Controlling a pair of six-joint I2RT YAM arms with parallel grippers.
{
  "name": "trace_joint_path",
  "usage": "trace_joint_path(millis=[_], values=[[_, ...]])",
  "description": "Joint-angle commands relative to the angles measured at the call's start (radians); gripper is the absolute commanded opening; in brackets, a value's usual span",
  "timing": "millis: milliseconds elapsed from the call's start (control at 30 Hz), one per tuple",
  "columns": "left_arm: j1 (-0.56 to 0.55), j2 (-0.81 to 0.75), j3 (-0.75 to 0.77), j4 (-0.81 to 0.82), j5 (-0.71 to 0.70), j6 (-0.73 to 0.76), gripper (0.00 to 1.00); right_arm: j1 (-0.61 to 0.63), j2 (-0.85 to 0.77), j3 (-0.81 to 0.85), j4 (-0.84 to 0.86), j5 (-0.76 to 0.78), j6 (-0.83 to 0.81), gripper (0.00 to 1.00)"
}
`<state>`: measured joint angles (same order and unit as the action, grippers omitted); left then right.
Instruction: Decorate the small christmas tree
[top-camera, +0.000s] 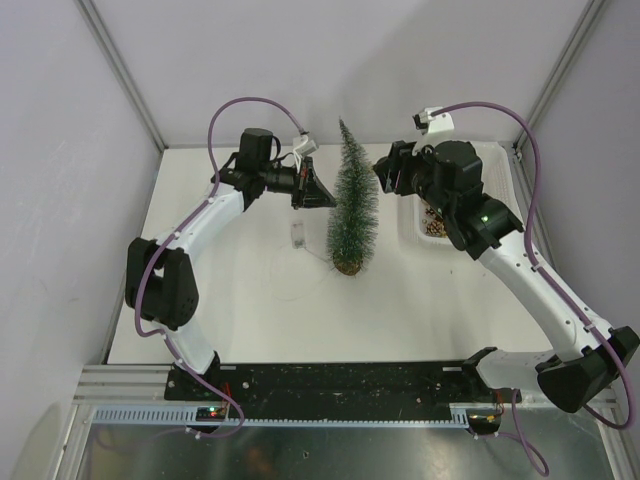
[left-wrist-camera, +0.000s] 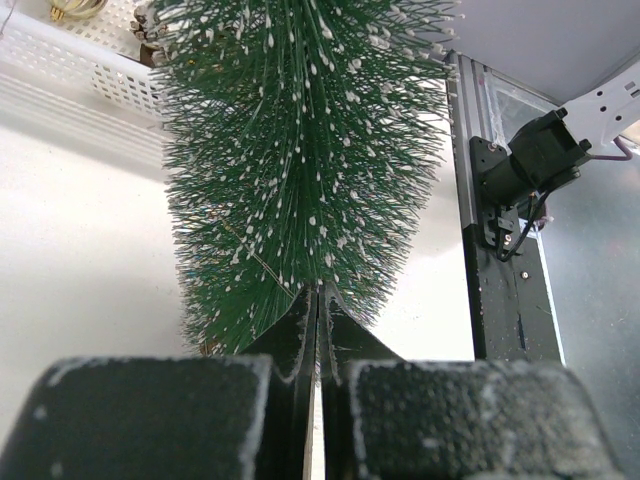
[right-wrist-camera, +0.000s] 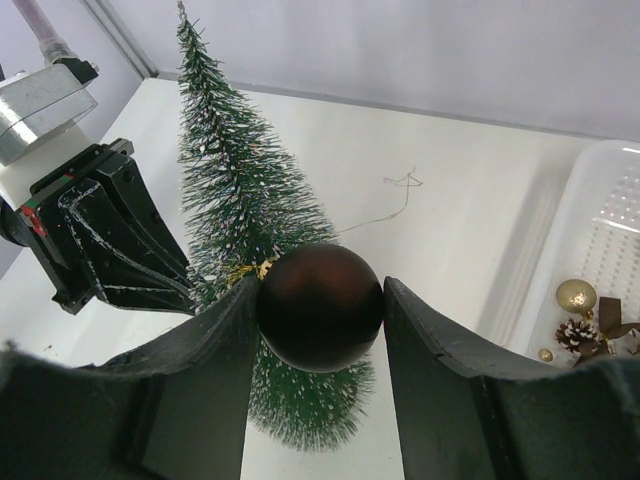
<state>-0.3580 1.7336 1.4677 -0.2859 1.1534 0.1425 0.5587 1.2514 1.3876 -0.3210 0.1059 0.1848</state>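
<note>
Nearest the lens, the left gripper (left-wrist-camera: 318, 305) has its two black fingers pressed together, tips in the bristles at the tree's 9 o'clock. One small christmas tree (top-camera: 352, 200), a slim frosted green bottle-brush cone on a round wooden disc, stands upright mid-table. At its 2 o'clock the right gripper (right-wrist-camera: 320, 300) clamps one smooth, round, dark-brown bauble (right-wrist-camera: 320, 325). One white plastic mesh basket (top-camera: 412, 222) lies at the tree's 3 o'clock.

The white table (top-camera: 450, 300) carries the small christmas tree (top-camera: 352, 205) standing upright between the fingertips of the left gripper (top-camera: 325, 196) and the right gripper (top-camera: 384, 172), a small clear box (top-camera: 297, 233) with a thin wire (right-wrist-camera: 398, 190) near the left fingertips, and a white mesh basket (right-wrist-camera: 610, 220) right of the right fingers.
</note>
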Motion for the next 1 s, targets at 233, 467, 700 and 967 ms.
trace_joint_path(millis=[233, 467, 700, 967], values=[[-0.008, -0.073, -0.014, 0.026, 0.01, 0.024, 0.0, 0.0, 0.017, -0.026, 0.026, 0.023, -0.001, 0.08], [-0.008, -0.071, -0.012, 0.027, 0.016, 0.022, 0.0, -0.027, 0.008, -0.05, 0.016, 0.038, -0.008, 0.08], [-0.009, -0.072, -0.014, 0.026, 0.018, 0.021, 0.0, -0.074, 0.006, -0.055, 0.061, 0.009, -0.002, 0.08], [-0.009, -0.072, -0.011, 0.025, 0.02, 0.021, 0.0, -0.091, 0.037, -0.055, 0.095, -0.022, 0.014, 0.08]])
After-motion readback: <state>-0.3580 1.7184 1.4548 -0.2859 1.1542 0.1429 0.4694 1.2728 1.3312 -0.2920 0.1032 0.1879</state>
